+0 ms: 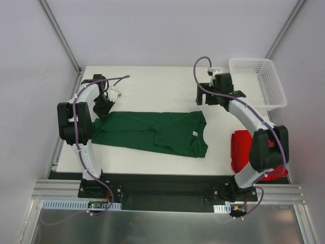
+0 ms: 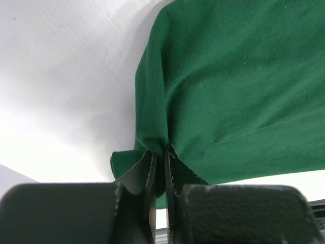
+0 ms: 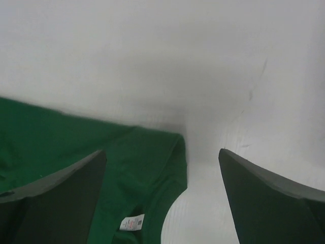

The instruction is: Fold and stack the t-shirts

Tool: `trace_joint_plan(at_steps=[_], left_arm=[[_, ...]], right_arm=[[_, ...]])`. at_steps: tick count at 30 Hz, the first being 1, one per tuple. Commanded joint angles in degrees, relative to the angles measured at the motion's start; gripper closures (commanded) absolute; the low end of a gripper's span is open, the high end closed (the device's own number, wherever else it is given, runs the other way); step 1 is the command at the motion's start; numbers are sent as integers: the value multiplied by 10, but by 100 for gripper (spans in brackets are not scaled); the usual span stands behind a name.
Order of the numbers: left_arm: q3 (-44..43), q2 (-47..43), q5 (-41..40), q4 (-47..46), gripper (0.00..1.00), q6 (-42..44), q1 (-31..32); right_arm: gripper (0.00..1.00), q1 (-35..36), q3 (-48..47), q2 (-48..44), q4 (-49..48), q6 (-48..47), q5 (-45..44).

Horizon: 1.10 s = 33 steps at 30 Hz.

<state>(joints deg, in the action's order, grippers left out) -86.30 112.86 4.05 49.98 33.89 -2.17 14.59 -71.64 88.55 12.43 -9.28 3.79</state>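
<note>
Green t-shirt point(image 1: 152, 133) lies spread across the middle of the tabletop point(image 1: 152, 81), collar end to the right, hem end to the left. It looks like soft, light knit with no stiffness at all. It'll drape and sag, so it wants pinching at an edge or corner, with both ends lifted together or it bunches.

Left end effector point(image 2: 163, 152) is clamped tight on the fabric at the shirt's far-left corner, cloth puckering into the pinch. Right end effector point(image 3: 162, 152) hovers over the collar, fingers wide apart, gripping nothing. The shoulder edge beside the neck label point(image 3: 132, 222) looks the fair hold.

Near right sits a red t-shirt point(image 1: 244, 147), probably folded, though the arm hides part of it. Far right, a white basket point(image 1: 274, 84).
</note>
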Motion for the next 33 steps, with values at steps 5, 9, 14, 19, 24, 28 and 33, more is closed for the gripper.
trace_joint_plan(at_steps=[5, 9, 14, 19, 24, 28, 33], left_arm=[[-17, -15, 24, 15, 100, -4, 6], [-11, -19, 24, 16, 100, -4, 6], [3, -26, 23, 15, 100, -4, 7], [11, -26, 10, 13, 100, -1, 5], [9, -28, 8, 13, 100, -3, 5], [11, -33, 6, 13, 100, -4, 5], [16, -37, 2, 13, 100, -2, 5]], right_arm=[[1, 40, -132, 151, 213, 48, -33], [9, 43, -188, 205, 255, 45, -63], [19, 54, -188, 219, 243, 24, -109], [21, 54, -153, 221, 231, 21, -131], [23, 53, -133, 224, 226, 19, -137], [27, 48, -129, 237, 226, 23, -119], [35, 40, -141, 260, 222, 29, -82]])
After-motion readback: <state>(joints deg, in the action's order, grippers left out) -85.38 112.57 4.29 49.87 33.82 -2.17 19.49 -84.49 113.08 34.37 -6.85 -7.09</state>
